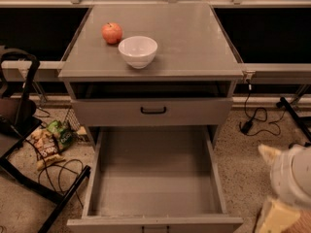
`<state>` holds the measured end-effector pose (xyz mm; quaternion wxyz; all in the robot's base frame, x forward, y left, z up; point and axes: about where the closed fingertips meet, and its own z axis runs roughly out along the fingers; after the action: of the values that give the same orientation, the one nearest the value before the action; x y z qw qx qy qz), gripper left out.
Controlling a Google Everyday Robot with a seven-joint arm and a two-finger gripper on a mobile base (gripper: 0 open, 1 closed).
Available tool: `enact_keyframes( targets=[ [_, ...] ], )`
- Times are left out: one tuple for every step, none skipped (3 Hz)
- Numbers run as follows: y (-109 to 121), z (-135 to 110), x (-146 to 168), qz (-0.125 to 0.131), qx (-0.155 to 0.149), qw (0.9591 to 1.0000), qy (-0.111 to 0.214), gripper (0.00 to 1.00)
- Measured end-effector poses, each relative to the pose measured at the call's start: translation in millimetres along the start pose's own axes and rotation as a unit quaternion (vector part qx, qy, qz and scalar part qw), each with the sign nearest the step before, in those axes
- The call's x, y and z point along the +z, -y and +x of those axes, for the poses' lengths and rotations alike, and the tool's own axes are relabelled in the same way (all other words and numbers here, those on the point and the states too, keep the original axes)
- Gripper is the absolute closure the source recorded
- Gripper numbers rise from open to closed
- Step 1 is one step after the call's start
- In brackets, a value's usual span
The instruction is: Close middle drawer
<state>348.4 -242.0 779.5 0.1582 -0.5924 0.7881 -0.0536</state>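
The middle drawer (155,178) is pulled far out of the grey cabinet (194,42). Its long plain grey tray is empty, and its low front panel (121,224) lies along the bottom edge of the view, with only the top of its small black handle (155,228) showing. Above it, another drawer front (112,111) with a black handle (153,110) stands slightly out. My gripper (274,216) is at the lower right corner, to the right of the open drawer's front corner and apart from it, partly cut off by the edge of the view.
A red apple (112,33) and a white bowl (138,51) sit on the cabinet top. A black chair frame (19,86), snack bags (51,140) and cables (63,171) lie on the floor to the left. A cable and plug (248,125) lie to the right.
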Motion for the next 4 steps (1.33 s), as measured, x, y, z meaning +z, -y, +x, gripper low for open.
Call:
enact_keyframes(
  targets=[
    [-58,27,51,-0.049,0.019,0.9985,-0.014,0.0],
    [-68,31,56,-0.058,0.019,0.9979,-0.019,0.0],
    [-63,29,51,-0.049,0.011,0.9984,-0.027,0.0],
    [-79,24,76,-0.047,-0.014,0.998,-0.04,0.0]
  ],
)
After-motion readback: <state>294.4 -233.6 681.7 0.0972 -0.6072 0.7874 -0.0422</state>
